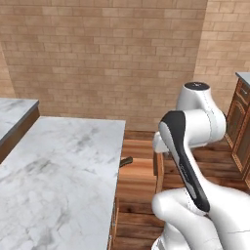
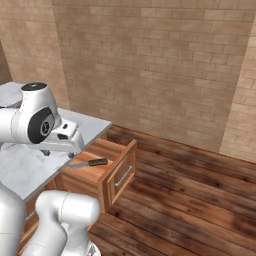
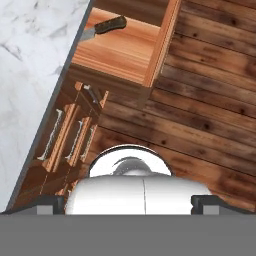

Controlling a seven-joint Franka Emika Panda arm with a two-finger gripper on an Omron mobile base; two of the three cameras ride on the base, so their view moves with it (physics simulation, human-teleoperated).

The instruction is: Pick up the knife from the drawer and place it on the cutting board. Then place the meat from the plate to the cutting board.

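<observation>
Inside the open drawer [image 2: 107,172] lies the knife [image 2: 90,163].

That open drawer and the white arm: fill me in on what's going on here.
The arm stands beside the marble counter and holds nothing. The wooden drawer is pulled out from under the counter, and the knife lies inside it, dark handle toward the drawer front, blade partly tucked under the counter edge. The pincer is open and looks down from well above the drawer, toward the cabinet fronts and the plank floor. The knife has not yet been picked up.
</observation>
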